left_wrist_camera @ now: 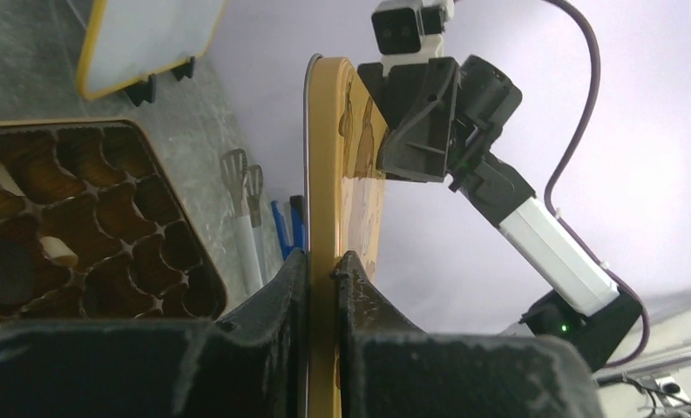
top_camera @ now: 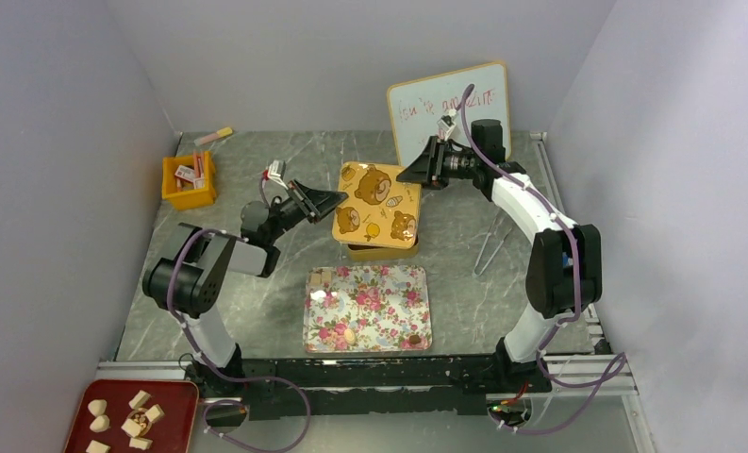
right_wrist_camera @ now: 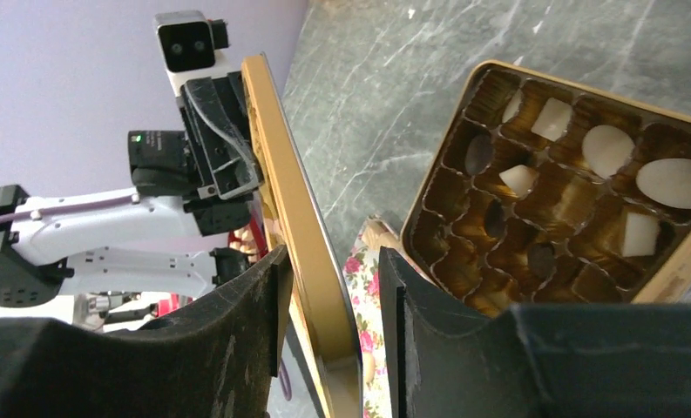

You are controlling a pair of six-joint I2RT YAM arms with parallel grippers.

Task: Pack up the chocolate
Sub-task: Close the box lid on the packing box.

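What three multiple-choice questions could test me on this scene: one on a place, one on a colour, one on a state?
1. Where is the floral tray?
A. On the table in front of the box, towards the arm bases
B. Hanging on a side wall
C. Up in the air between the arms

2. What colour is the bin at the rear left?
A. Blue
B. Orange
C. Green

3. What is the left gripper doing?
A. Open, holding nothing
B. Shut on a chocolate
C. Shut on the lid

Answers:
1 A: the top view shows it lying flat between the box and the bases.
2 B: its walls are plainly orange.
3 C: the left wrist view shows its jaws pinching the lid's edge.
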